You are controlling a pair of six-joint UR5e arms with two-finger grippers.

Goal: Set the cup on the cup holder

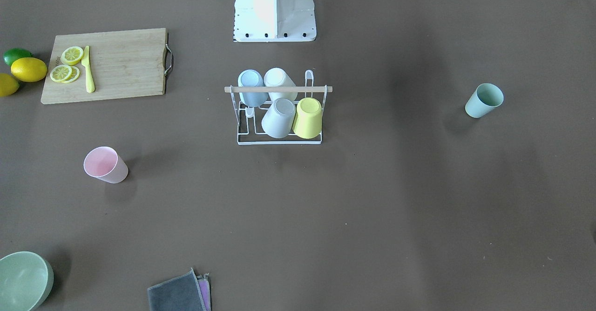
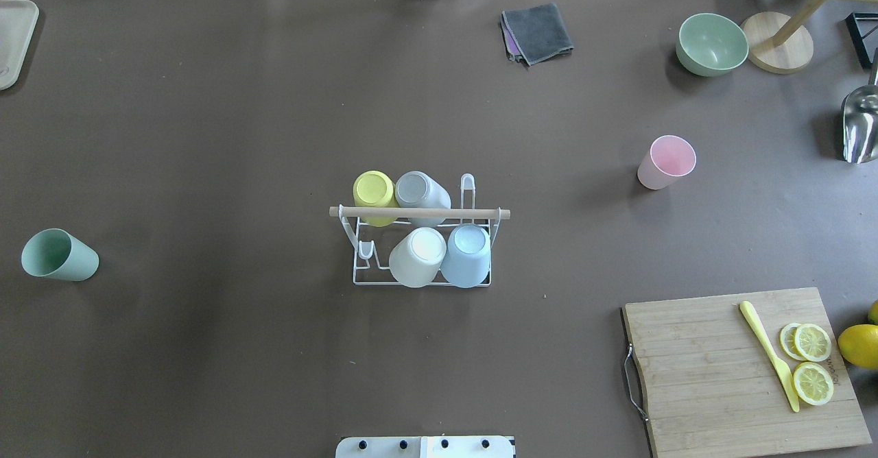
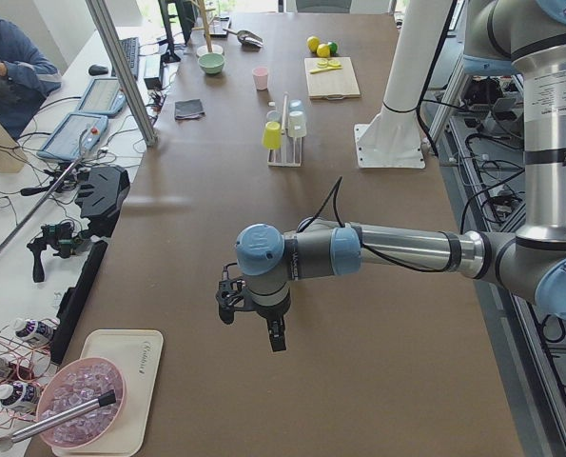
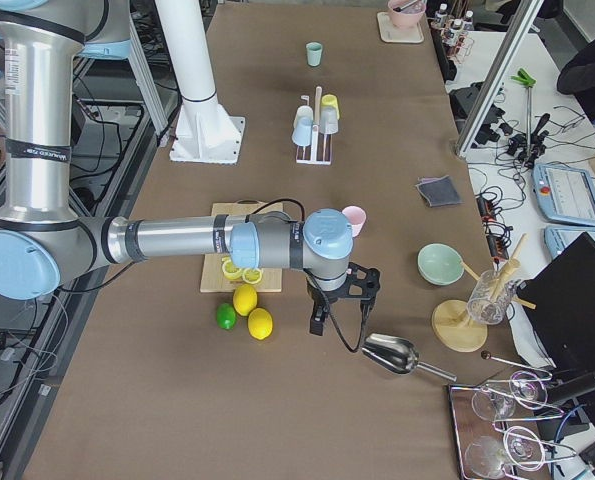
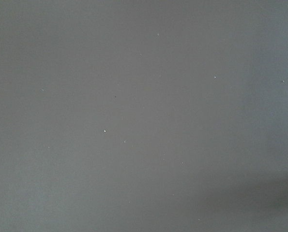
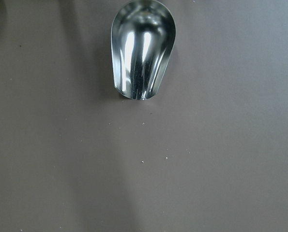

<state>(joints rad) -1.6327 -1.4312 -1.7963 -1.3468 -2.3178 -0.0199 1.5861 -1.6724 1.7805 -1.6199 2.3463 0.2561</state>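
The white wire cup holder (image 1: 279, 89) with a wooden rod stands mid-table, also in the overhead view (image 2: 418, 213). Several upturned cups sit on it: blue, white, grey and yellow. A pink cup (image 2: 665, 162) stands upright on the robot's right and also shows in the front view (image 1: 104, 164). A green cup (image 2: 58, 255) stands far on its left and also shows in the front view (image 1: 484, 100). My left gripper (image 3: 252, 322) hangs over bare table, far from the holder. My right gripper (image 4: 339, 312) hovers near a metal scoop (image 6: 143, 53). Both grippers are wide open.
A wooden cutting board (image 2: 693, 348) holds lemon slices (image 2: 813, 362) and a yellow knife (image 2: 768, 352), with whole lemons (image 2: 857, 345) beside it. A green bowl (image 2: 712, 43), a grey cloth (image 2: 538, 31) and a wooden stand (image 2: 778, 50) lie at the far edge.
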